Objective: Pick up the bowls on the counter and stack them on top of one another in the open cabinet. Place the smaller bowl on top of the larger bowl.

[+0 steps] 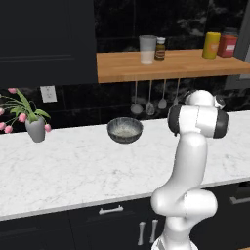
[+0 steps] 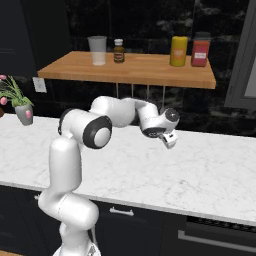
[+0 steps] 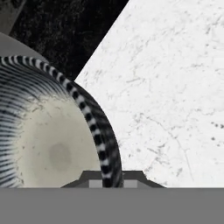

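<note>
Marble, white with faint grey veins, makes up the counter [image 1: 73, 166], a long slab over black cabinet fronts with silver handles. A round bowl [image 1: 125, 130] sits toward the counter's back edge, dark grey and speckled, ribbed outside, pale whitish within. In the hand view a second bowl's rim [image 3: 94, 127] shows as a beaded black-and-white band curving down between the fingertips, with fine ribs running into the creamy basin; the far left of the bowl is cut off there. The gripper [image 3: 111, 180] is clamped on that rim, jaws drawn close with one tip either side of the wall. In the right base view the arm's own links hide the bowls. Near the counter's left end stands a grey vase [image 1: 35, 129] of pink tulips. The light-brown wooden shelf [image 1: 171, 66] carries a frosted tumbler [image 1: 147, 49], a small brown bottle [image 1: 160, 49], a yellow canister [image 1: 211, 45] and a red one [image 1: 227, 44]; their labels are too small to read. Ladles [image 1: 149, 105] hang under the shelf.
</note>
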Robot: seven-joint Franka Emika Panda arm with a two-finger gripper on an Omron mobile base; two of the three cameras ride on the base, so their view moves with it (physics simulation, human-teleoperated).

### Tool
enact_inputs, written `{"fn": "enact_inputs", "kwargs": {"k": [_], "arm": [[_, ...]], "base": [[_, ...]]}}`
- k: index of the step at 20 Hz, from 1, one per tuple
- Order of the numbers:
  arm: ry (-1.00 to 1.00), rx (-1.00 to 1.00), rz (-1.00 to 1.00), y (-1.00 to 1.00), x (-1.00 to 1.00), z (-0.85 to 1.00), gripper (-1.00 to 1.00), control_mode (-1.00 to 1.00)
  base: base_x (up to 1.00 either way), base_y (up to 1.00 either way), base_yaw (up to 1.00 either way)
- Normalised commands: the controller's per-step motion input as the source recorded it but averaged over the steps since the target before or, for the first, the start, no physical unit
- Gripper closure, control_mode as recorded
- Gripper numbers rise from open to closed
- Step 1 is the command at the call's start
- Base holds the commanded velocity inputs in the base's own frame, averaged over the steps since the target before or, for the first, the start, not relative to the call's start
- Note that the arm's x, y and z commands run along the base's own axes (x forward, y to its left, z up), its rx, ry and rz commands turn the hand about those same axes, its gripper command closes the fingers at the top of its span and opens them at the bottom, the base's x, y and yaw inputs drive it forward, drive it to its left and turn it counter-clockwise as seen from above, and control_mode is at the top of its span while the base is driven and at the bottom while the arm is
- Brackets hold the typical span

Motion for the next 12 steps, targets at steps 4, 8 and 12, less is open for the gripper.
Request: {"fn": "enact_inputs", "kwargs": {"k": [4, 8, 12], "arm": [[-0.19, 0.0, 0.08, 0.26, -0.44, 0.49, 1.0, -1.0], [-0.15, 0.0, 0.14, 0.65, -0.43, 0.29, 1.0, -1.0], [-0.08, 0.0, 0.17, 0.89, -0.23, 0.41, 1.0, -1.0]], "base": [[0.0, 0.0, 0.0], [0.0, 0.0, 0.0], [0.0, 0.0, 0.0]]}}
